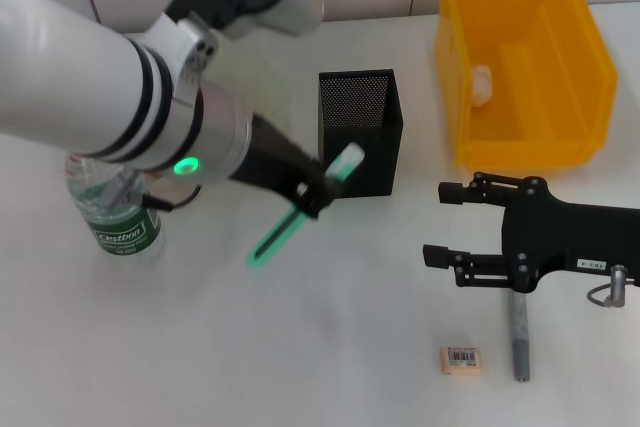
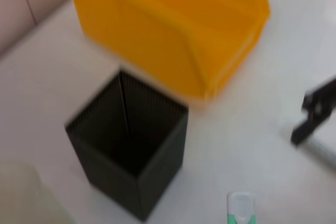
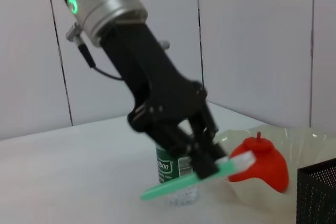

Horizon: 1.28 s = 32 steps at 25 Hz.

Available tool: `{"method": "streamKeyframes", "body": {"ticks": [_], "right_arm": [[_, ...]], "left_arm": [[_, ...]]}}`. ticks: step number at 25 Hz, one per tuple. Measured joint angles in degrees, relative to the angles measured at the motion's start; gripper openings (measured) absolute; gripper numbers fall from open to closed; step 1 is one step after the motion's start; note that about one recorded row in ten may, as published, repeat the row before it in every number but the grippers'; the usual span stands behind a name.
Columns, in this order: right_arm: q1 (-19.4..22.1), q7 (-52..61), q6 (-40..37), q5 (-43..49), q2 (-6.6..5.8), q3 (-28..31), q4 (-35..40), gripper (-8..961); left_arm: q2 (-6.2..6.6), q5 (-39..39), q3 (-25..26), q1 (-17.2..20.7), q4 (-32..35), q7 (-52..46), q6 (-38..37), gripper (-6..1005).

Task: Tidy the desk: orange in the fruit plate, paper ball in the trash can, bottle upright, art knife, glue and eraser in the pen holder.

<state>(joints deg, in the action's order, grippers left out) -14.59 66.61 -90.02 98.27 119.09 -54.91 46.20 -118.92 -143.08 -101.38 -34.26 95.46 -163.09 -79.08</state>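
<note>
My left gripper [image 1: 316, 190] is shut on the green art knife [image 1: 280, 234], held slanted with its white end [image 1: 350, 159] at the front rim of the black mesh pen holder [image 1: 360, 127]. The left wrist view looks down into the pen holder [image 2: 131, 145] with the knife end [image 2: 240, 208] beside it. The bottle [image 1: 122, 222] stands upright at the left. A paper ball [image 1: 482, 85] lies in the yellow trash can [image 1: 520, 67]. The eraser [image 1: 460, 360] and grey glue stick [image 1: 519, 337] lie near my open right gripper [image 1: 435, 222]. A red-orange fruit [image 3: 262, 163] sits in the pale fruit plate [image 3: 310, 140].
The left arm hides the fruit plate in the head view. The trash can stands just right of the pen holder. Bare white table lies in front of the pen holder and between both arms.
</note>
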Motion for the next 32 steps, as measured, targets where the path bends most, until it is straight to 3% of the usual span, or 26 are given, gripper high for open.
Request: {"method": "streamKeyframes", "body": {"ticks": [6,13,20,32], "right_arm": [[0.12,0.0,0.14,0.15,0.0,0.5,-0.2,767],[0.19,0.0,0.74,0.09,0.0,0.52,-0.27,767],[-0.07,0.0,1.1,-0.01,0.0,0.6,-0.45,766],[-0.35,0.0,1.26,-0.09,0.0,1.33,-1.18,766]], "left_arm": [[0.09,3.17,2.94,2.72,4.72,1.36,5.65,222],[0.15,11.03,4.05,7.18,5.0,8.02,19.43,232],[0.06,17.71,-0.7,8.2,-3.58,14.11,36.63,242],[-0.17,18.07,-7.64,7.09,-15.68,15.63,56.31,258]]}}
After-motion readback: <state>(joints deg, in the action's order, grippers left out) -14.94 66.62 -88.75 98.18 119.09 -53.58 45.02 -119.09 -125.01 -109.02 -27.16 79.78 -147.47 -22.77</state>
